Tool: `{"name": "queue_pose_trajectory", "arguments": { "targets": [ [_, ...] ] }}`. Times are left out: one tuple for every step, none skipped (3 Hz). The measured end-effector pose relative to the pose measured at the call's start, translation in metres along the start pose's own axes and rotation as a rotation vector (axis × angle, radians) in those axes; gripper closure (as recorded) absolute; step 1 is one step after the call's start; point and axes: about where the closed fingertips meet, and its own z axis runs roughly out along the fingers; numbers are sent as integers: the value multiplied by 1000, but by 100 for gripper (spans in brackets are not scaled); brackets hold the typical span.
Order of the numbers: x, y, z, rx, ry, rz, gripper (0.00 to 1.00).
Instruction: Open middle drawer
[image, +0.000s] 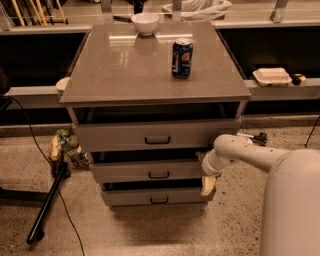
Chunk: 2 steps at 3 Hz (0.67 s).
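A grey cabinet (150, 75) holds three stacked drawers. The middle drawer (125, 171) is grey and flat-fronted with a small dark loop handle (158, 175). It stands slightly out from the cabinet. The top drawer (120, 136) and the bottom drawer (130, 197) also stand slightly out. My white arm (250, 156) comes in from the right. My gripper (206, 172) is at the right end of the middle drawer's front, level with it and well right of the handle.
A blue soda can (182, 58) and a white bowl (145, 22) stand on the cabinet top. A white tray (272, 76) lies on a ledge at the right. A bag (66, 145), a black pole (49, 202) and cables lie on the floor at the left.
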Motion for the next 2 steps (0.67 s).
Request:
{"name": "queue_pose_trajectory", "arguments": {
  "targets": [
    [-6,0,15,-25,-8,3,0],
    [-12,-1,25,-54,-10,-7,0]
  ]
}}
